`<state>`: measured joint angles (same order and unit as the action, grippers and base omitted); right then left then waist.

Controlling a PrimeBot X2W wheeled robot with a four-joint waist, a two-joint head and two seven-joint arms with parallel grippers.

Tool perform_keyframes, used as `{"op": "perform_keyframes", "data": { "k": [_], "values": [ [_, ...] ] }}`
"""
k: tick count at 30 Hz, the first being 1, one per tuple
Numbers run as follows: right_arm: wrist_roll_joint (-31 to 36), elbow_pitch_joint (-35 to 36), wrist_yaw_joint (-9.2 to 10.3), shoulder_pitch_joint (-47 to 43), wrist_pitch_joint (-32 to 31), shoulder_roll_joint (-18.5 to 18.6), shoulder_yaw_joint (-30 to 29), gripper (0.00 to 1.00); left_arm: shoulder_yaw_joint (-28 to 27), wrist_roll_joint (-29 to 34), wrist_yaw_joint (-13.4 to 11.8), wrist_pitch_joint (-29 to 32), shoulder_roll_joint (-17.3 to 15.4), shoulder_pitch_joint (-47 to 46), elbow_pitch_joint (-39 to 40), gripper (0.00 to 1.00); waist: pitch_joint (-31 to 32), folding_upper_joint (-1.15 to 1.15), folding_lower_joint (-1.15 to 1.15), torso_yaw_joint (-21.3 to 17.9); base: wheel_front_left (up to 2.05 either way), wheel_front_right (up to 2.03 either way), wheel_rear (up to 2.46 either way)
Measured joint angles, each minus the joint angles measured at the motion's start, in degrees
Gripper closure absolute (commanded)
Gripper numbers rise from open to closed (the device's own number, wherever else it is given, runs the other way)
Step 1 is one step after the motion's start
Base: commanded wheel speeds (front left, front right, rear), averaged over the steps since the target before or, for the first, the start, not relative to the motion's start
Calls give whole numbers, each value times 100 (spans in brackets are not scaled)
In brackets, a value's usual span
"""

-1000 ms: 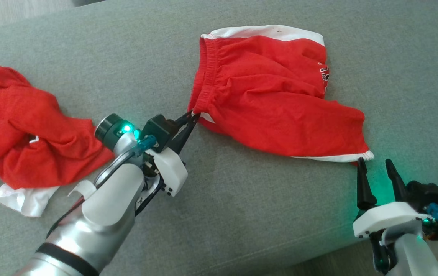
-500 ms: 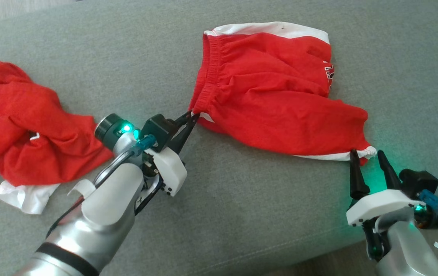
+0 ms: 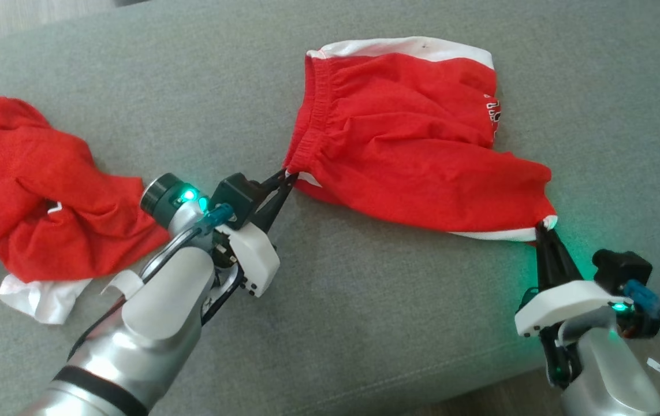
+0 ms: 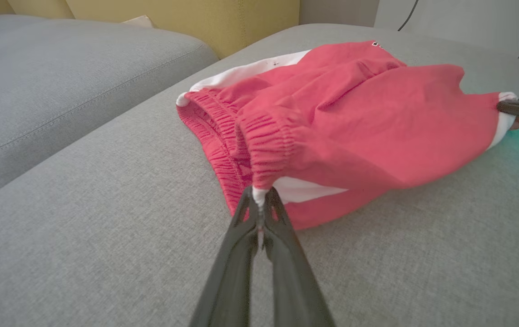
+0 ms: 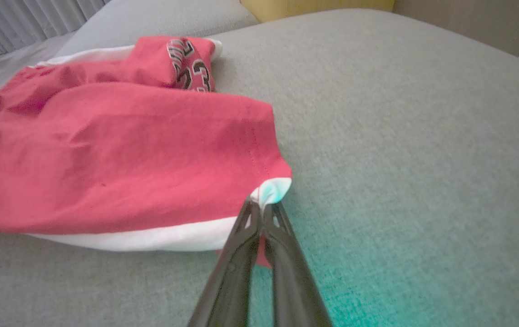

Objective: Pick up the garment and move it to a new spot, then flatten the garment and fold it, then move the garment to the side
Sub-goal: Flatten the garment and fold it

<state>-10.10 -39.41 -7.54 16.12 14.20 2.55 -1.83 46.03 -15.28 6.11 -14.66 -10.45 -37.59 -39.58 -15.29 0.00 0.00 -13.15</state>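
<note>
The garment [image 3: 410, 144] is a pair of red shorts with white side stripes, lying rumpled on the grey couch cushion [image 3: 364, 323]. My left gripper [image 3: 290, 173] is shut on the near end of the elastic waistband [image 4: 264, 136], its tips pinching white trim in the left wrist view [image 4: 259, 196]. My right gripper [image 3: 544, 230] is shut on the white-trimmed corner of the leg hem [image 5: 274, 190]. In the right wrist view my right gripper [image 5: 261, 206] shows its fingers pressed together on that corner. The garment [image 5: 118, 154] shows a printed number near its far edge.
A second red and white garment [image 3: 35, 190] lies crumpled at the left of the cushion. The cushion's front edge [image 3: 480, 387] runs close to my right arm. A yellow backrest [image 4: 186, 18] and another grey cushion [image 4: 59, 72] stand behind.
My right gripper moved forward to the leg hem corner and closed on it; it was open a second ago. The left gripper kept its hold on the waistband.
</note>
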Motion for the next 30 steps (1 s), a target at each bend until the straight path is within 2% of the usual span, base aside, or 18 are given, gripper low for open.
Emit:
{"op": "perform_keyframes", "data": {
  "k": [5, 13, 17, 21, 25, 30],
  "values": [
    [9, 511, 0, -44, 1, 0, 8, 100, -82, -86, -4, 1, -2, 19, -62, 100, 146, 0, 0, 2, 0, 0, 0],
    [9, 1819, 0, -166, 10, 93, 349, 100, -379, -337, -3, 1, -115, 167, 99, 100, 494, 0, 0, 91, 0, 0, 0],
    [10, 2424, 0, 118, -158, 528, 580, 100, -568, -466, 0, 2, -293, 52, 325, 100, 725, 0, -1, 169, 0, 0, 0],
    [10, 2759, 0, 905, -502, 996, 786, 100, -724, -620, 34, 155, -444, -268, 614, 100, 976, 0, 0, 252, 0, 0, 0],
    [-8, 2820, 0, 1608, -768, 1340, 1015, 100, -951, -847, 44, 343, -528, -592, 871, 100, 1225, 0, -1, 347, 0, 0, 0],
    [-56, 2809, 0, 1844, -1003, 1594, 1289, 100, -1183, -1124, -8, 568, -627, -674, 1181, 100, 1483, 0, -1, 478, 0, 0, 0]
  ]
}}
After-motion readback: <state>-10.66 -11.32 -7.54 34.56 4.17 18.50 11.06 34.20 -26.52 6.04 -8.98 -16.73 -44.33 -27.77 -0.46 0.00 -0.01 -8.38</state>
